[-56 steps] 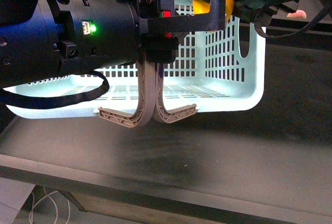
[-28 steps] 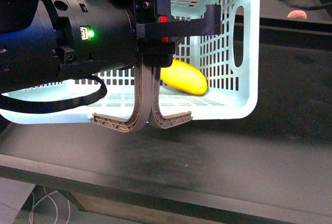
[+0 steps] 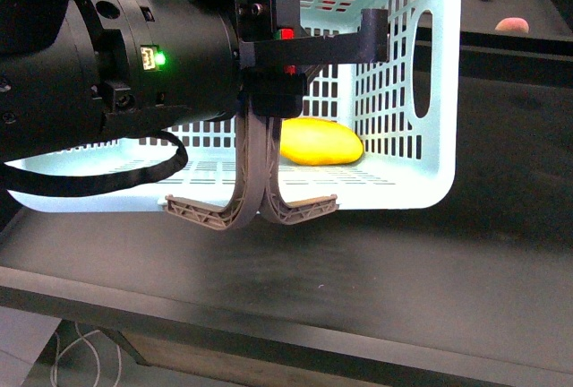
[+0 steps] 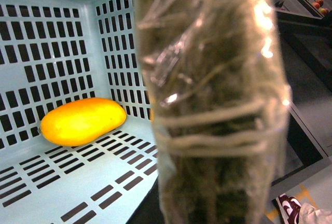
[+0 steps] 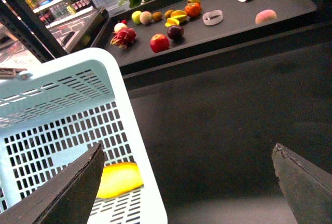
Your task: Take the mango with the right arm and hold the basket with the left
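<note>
Clamping basket, left claw horizontal

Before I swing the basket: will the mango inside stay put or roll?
Likely to shift: the mango is smooth, oval and lies loose on the basket floor. It probably rolls about its long axis until a slotted wall stops it. Its glossy skin may also slide.

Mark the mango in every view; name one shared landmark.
Front view: mango on the basket floor, right of the handles.
Left wrist view: mango on the floor beside the slotted wall.
Right wrist view: mango partly visible inside, beside the wall.
Shared landmark: the basket's slotted wall.
</note>
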Tool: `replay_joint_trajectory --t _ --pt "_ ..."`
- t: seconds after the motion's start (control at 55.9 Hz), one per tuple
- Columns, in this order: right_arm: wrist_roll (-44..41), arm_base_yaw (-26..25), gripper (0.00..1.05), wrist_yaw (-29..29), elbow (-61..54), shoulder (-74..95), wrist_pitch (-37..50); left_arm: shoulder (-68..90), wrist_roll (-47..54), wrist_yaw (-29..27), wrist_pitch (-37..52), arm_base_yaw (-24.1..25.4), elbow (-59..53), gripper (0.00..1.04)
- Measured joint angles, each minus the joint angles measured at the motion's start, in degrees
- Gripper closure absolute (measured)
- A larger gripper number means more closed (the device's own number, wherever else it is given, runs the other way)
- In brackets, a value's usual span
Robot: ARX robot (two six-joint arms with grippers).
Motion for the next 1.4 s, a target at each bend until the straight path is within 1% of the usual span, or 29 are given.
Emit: replay_joint_trajectory --t 0.072,0.197,0.376,0.573,0.609,0.645,0.662,0.698,0.716,0.752,0.788,0.859,0.931,0.985,1.092,1.164,1.182,1.396 --pt "0.1 -0.8 0.08 0.4 -3.0 -4.5 -1.3 0.0 0.0 0.0 0.0 0.0 0.0 1.01" --pt "0.1 -1.5 0.08 3.2 -7.6 -12.5 -4.7 0.0 0.0 0.0 0.0 0.0 0.0 1.01" --pt "-1.2 -0.3 0.08 8.3 -11.8 -23.7 -12.7 0.0 0.0 -0.1 0.0 0.0 0.0 1.01" --pt "-1.9 0.1 0.08 8.6 -12.0 -25.7 -13.4 0.0 0.0 0.0 0.0 0.0 0.0 1.01" --pt "-2.6 -0.2 0.09 7.7 -12.2 -25.6 -12.7 0.0 0.0 0.0 0.0 0.0 0.0 1.01" --pt "-5.9 -2.2 0.15 2.4 -14.1 -25.5 -6.9 0.0 0.0 0.0 0.0 0.0 0.0 1.01" --pt "-6.3 -2.7 0.17 1.0 -14.6 -25.5 -5.4 0.0 0.0 0.0 0.0 0.0 0.0 1.01" --pt "-11.0 -4.3 0.24 -2.7 -16.3 -26.0 -0.7 0.0 0.0 0.0 0.0 0.0 0.0 1.01" --pt "-12.4 -4.8 0.27 -3.5 -16.8 -26.5 0.6 0.0 0.0 0.0 0.0 0.0 0.0 1.01" --pt "-15.2 -5.2 0.33 -4.0 -17.1 -27.3 1.1 0.0 0.0 0.0 0.0 0.0 0.0 1.01" --pt "-17.5 -5.4 0.42 -4.6 -17.9 -28.2 2.1 0.0 0.0 -0.1 0.0 0.0 0.0 1.01" --pt "-19.6 -5.5 0.52 -4.7 -19.3 -29.2 3.3 0.0 0.0 -0.1 0.0 0.0 0.0 1.01" --pt "-20.7 -5.5 0.65 -4.7 -19.7 -30.8 1.3 0.0 0.0 0.0 0.0 0.0 0.0 1.01" --pt "-21.0 -5.5 0.72 -4.8 -19.7 -31.9 0.1 0.0 0.0 -0.1 0.0 0.0 0.0 1.01" --pt "-21.6 -5.6 0.91 -4.9 -19.7 -35.7 -3.1 0.0 0.0 0.0 0.0 0.0 0.0 1.01" --pt "-21.6 -5.6 1.02 -4.9 -19.7 -37.5 -4.7 0.0 0.0 0.0 0.0 0.0 0.0 1.01" --pt "-21.9 -5.6 1.04 -4.9 -19.7 -38.1 -5.2 0.0 0.0 0.0 0.0 0.0 0.0 1.01" --pt "-21.9 -5.6 1.03 -4.9 -19.7 -42.4 -9.6 0.0 0.0 0.0 0.0 0.0 0.0 1.01"
